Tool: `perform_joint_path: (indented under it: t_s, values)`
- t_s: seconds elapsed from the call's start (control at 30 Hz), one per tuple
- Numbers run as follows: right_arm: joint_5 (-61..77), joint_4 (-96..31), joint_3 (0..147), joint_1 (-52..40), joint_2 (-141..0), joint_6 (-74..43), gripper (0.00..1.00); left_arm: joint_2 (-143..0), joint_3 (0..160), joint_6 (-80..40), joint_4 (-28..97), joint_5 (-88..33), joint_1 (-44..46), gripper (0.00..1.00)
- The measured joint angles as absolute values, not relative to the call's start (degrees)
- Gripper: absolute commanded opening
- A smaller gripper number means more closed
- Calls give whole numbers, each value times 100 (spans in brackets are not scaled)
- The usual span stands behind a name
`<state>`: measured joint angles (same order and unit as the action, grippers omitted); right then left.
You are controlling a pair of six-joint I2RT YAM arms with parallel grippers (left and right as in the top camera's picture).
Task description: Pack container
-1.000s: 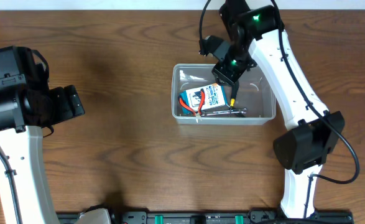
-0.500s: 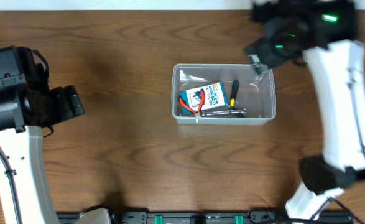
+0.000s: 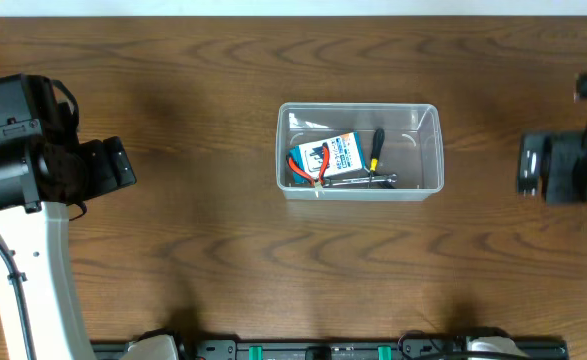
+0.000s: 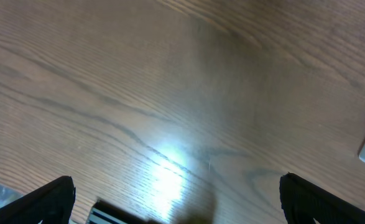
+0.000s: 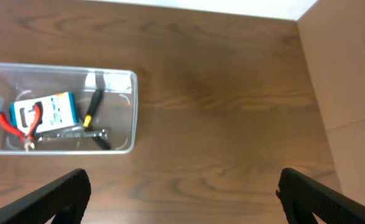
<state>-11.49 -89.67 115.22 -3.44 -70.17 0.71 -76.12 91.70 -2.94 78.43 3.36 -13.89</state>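
Between the two arms, a little right of the middle of the table (image 3: 173,260), sits the clear container (image 3: 440,150), well apart from both arms. The left arm (image 3: 33,170) waits at the left edge and the right arm (image 3: 573,170) at the right edge. In each wrist view the left jaws and the right jaws stand spread wide with nothing between them. We see no loose item on the bare wood, so we judge the packing close to done. The main risk from here, as we read it, is a jaw clipping the thin rim on a reach inward. The tub looks light, and such a knock could slide or tip it. Its load sits toward the left half, which may make it swing if nudged at the emptier right end. The container lies with its long axis left to right across the table, open side up. Inside, the screwdriver (image 3: 375,150) runs roughly crosswise to that axis, handle toward the far wall. The red-handled pliers (image 3: 308,168) rest on a blue card (image 3: 339,152), handles toward the far wall.
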Motion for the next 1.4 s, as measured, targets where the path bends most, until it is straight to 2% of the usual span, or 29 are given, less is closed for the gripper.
perform_joint_path:
  t_s: [0.2, 0.37, 0.5, 0.8, 1.23, 1.4]
  values:
    - [-576, -7089, 8925, -344, -5004, -110, 99, -7612, 9174, -294, 7839, 342, -1389, 98]
    - [178, -5614, 7675, -344, -3420, -158, 99, -7612, 9174, -294, 7843, 340, -1389, 98]
    - [399, -5725, 7306, -344, -2845, -213, 99, -7612, 9174, -294, 7841, 340, -1389, 98]
    - [882, -5826, 7214, -344, -2794, -395, 99, -7612, 9174, -294, 7843, 340, -1389, 98]
    - [576, -6018, 7214, -344, -2794, -414, 99, -7612, 9174, -294, 7843, 340, -1389, 98]
    - [340, -5660, 6897, -287, -2611, -416, 99, -7612, 9174, -294, 7841, 340, -1389, 98]
